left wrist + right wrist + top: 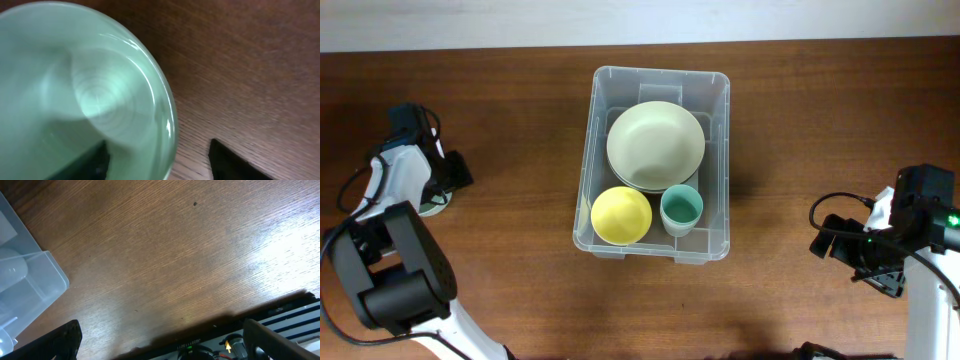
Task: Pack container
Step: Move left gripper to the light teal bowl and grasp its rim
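The clear container (660, 72) stands mid-table and holds a pale green bowl (655, 145), a yellow bowl (621, 215) and a teal cup (681, 210). Its corner shows in the right wrist view (30, 280). A pale green bowl (75, 100) sits at the far left of the table (432, 207), mostly hidden under my left arm. My left gripper (157, 165) is open and straddles this bowl's rim, one finger inside and one outside. My right gripper (160, 345) (840, 245) is open and empty, well above the table to the right of the container.
The brown wooden table (800, 120) runs to a pale wall at the back. My right arm's base and cables (280, 335) lie at the table's front right edge.
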`<state>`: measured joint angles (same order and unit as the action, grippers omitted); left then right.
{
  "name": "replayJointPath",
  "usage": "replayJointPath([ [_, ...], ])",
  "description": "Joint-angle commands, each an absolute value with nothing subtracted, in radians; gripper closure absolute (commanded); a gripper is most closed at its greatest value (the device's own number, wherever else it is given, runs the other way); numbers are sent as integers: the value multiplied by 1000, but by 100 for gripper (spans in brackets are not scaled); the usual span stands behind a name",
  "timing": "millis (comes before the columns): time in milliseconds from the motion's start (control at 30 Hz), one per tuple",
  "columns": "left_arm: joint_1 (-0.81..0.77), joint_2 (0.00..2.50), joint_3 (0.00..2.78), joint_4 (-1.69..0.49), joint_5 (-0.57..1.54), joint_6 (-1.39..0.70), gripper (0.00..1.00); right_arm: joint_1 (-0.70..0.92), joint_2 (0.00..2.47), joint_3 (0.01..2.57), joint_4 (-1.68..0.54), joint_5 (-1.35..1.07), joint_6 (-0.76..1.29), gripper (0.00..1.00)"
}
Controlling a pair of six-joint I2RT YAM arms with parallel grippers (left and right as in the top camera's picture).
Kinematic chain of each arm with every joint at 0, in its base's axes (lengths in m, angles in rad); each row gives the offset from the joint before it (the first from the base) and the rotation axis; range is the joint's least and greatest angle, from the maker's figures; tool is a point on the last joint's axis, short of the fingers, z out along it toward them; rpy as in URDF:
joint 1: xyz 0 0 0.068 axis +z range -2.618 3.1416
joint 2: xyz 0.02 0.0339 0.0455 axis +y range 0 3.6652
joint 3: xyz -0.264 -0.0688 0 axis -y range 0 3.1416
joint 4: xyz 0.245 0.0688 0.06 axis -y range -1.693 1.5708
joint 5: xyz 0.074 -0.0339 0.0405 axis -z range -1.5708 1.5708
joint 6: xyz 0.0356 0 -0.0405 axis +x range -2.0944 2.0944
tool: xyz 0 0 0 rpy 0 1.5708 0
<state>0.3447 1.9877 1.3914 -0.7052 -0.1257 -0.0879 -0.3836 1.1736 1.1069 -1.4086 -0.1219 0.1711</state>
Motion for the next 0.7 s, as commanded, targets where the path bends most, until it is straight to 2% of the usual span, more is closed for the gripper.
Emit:
replayJointPath([
  [0,352,2010,1403,-695,-162,-73,50,-379,1174,1104,-1409,-128,161,1],
  [67,352,2020,1403,-695,-162,-73,61,-379,1174,1104,-1409,-128,161,1],
  [133,352,2036,1403,-696,-161,-73,62,-379,1174,1104,-1409,-128,161,1],
  [300,352,2070,1403,-716,-162,-73,80,-379,1174,1104,-1409,-128,161,1],
  [400,352,2070,1403,-718,-162,-73,86,-379,1174,1104,-1409,-128,161,1],
  [533,352,2070,1403,-721,-161,-73,99,-379,1174,1104,-1409,-128,161,1],
  [667,347,2064,1439,-775,-150,-73,99,-379,1174,1104,-1409,-128,161,1],
])
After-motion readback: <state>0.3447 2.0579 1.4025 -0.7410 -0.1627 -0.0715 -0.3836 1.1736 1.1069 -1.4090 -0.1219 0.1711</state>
